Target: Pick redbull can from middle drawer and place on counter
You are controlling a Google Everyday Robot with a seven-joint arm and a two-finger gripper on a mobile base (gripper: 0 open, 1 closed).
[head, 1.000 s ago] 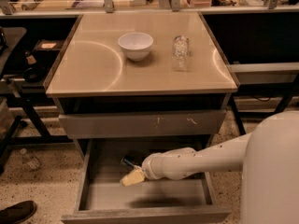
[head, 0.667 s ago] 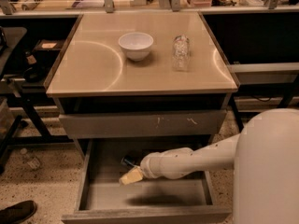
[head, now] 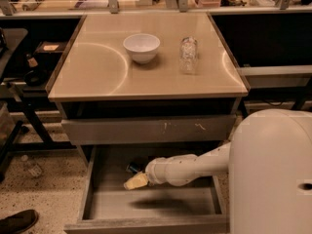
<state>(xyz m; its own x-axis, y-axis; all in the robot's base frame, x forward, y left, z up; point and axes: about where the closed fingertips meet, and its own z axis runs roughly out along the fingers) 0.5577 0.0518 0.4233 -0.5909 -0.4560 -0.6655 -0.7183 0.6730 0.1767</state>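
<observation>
The middle drawer (head: pixel 161 206) is pulled open below the cabinet, its grey floor showing. The redbull can (head: pixel 132 168) lies at the drawer's back left, small and dark blue, partly hidden by my arm. My gripper (head: pixel 135 181) reaches down into the drawer from the right, its yellowish tip right beside the can and just in front of it. Whether it touches the can is unclear. The beige counter (head: pixel 97 77) tops the cabinet above.
A white bowl (head: pixel 141 47) and a clear bottle (head: pixel 188 55) stand on the counter's far half. A closed grey drawer front with white scuffs (head: pixel 146 129) hangs over the open drawer's back. My white body (head: pixel 273 174) fills the lower right. A shoe (head: pixel 17 222) is at lower left.
My gripper has edged slightly back toward the can. My white body has shifted left and fills more of the view. The can has not moved.
</observation>
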